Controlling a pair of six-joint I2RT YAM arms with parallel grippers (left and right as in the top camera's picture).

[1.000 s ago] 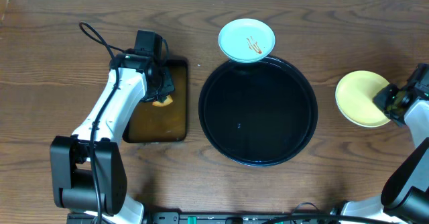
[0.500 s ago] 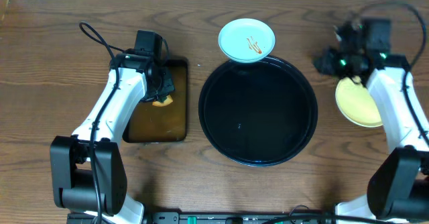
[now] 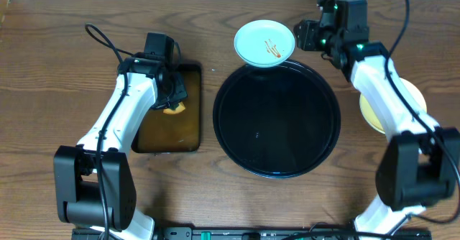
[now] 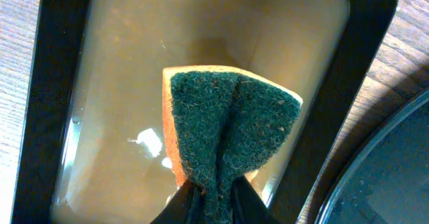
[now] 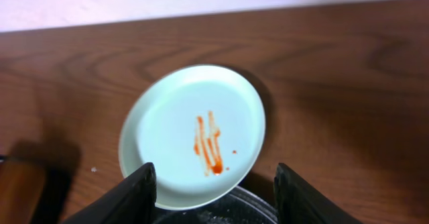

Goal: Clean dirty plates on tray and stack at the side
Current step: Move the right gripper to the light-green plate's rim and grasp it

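Overhead and wrist views, plate-cleaning task. The pale blue plate (image 3: pixel 264 43) lies at upper centre of the overhead frame. Its lower edge overlaps the far rim of the round black tray (image 3: pixel 277 167), which otherwise carries nothing. Thin orange sauce streaks (image 5: pixel 210 142) mark the plate's middle. The cream-yellow plate (image 3: pixel 415 96) sits on the counter (image 3: pixel 43 67) at right of frame, partly hidden by the right arm; no third plate shows.

The right gripper (image 3: pixel 307 35) hangs just beside the blue plate's right edge. In the right wrist view its jaws stand apart and empty, with the plate lying beyond them. The left gripper (image 3: pixel 172 100), at left of frame, has its jaws clamped on the sponge (image 4: pixel 228 127), green scouring face up, over the rectangular tray (image 4: pixel 50 110) of brownish liquid.

Handling, as a judgement: the blue plate looks small, stiff, light and glossy, so it is probably slippery and could chip if dropped. The rim is the place to hold it, one jaw above and one below. The edge propped on the tray rim may leave a gap for the lower jaw. The streaked centre is best left clear for the sponge.
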